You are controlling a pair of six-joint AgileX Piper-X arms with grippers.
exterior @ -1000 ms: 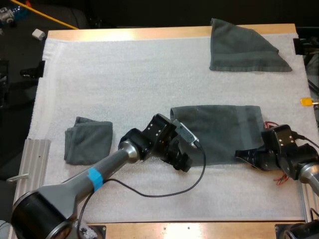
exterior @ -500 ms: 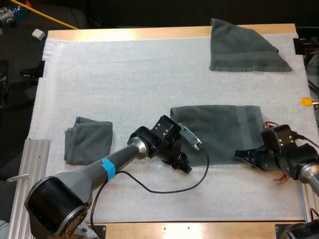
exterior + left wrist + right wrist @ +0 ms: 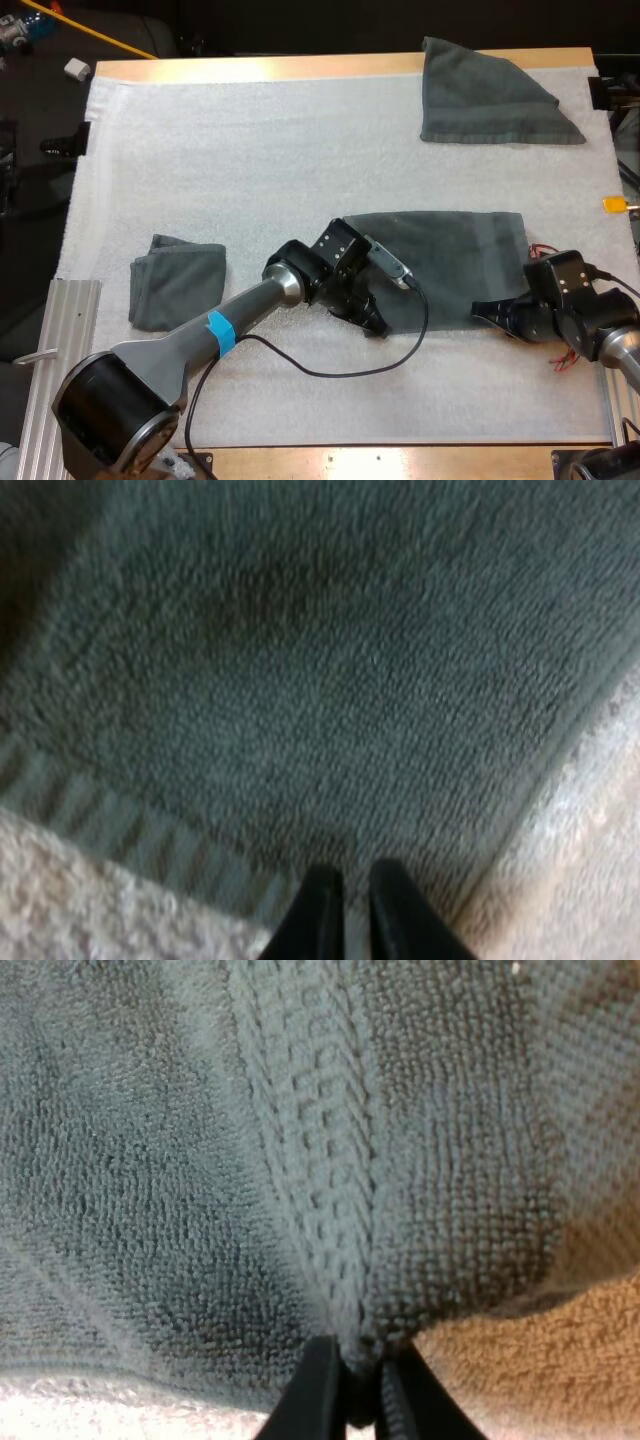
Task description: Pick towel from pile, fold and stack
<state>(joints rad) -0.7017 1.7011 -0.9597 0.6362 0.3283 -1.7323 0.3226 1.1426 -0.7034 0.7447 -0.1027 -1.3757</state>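
Note:
A dark grey-green towel (image 3: pixel 450 262) lies spread flat on the mat, right of the middle. My left gripper (image 3: pixel 376 324) sits at its near left edge; in the left wrist view its fingers (image 3: pixel 318 912) stand close together, pinching the towel's hem (image 3: pixel 180 835). My right gripper (image 3: pixel 482 311) is at the towel's near right corner. The right wrist view has its fingers (image 3: pixel 312 1390) pressed on a bunched fold of the towel (image 3: pixel 330 1180).
A folded towel (image 3: pixel 178 280) lies at the left of the white mat (image 3: pixel 250 160). Another towel (image 3: pixel 490 95), folded to a rough triangle, rests at the far right corner. A metal rail (image 3: pixel 62 320) runs along the mat's near left side.
My left gripper moved down onto the spread towel's near left edge and its fingers closed on the hem. The right arm and all three towels have stayed put.

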